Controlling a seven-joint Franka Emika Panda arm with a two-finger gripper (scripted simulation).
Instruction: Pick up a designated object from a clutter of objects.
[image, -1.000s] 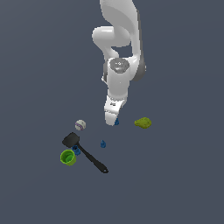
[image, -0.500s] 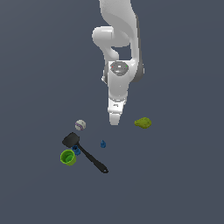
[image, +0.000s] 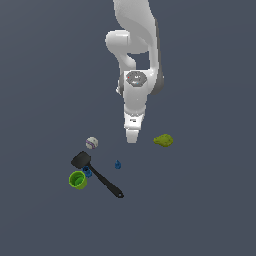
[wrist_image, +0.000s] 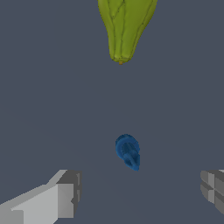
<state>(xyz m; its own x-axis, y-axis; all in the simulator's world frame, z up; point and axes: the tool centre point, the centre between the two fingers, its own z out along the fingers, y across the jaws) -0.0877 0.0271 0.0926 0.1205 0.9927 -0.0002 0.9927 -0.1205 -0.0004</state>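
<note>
A tiny dark-blue piece (wrist_image: 127, 151), the designated object, lies on the floor in the wrist view. It sits ahead of my gripper (wrist_image: 140, 192), which is open, its fingers (wrist_image: 65, 194) wide apart and empty. In the exterior view my gripper (image: 132, 138) hangs over that spot and hides this piece. The rest of the clutter lies toward the exterior view's left: another blue piece (image: 118, 164), a black spatula (image: 97, 174), a green cup (image: 77, 180) with a blue piece (image: 87, 171) beside it, and a white baseball (image: 91, 143).
The yellow-green lumpy fruit shape (image: 163, 140) lies just to the exterior view's right of my gripper. In the wrist view this fruit (wrist_image: 124, 26) sits beyond the blue piece. Everything rests on a plain dark grey floor (image: 200, 210).
My gripper has shifted slightly toward the exterior view's right and now covers the blue speck that showed beside its tip a second ago. The objects have not moved.
</note>
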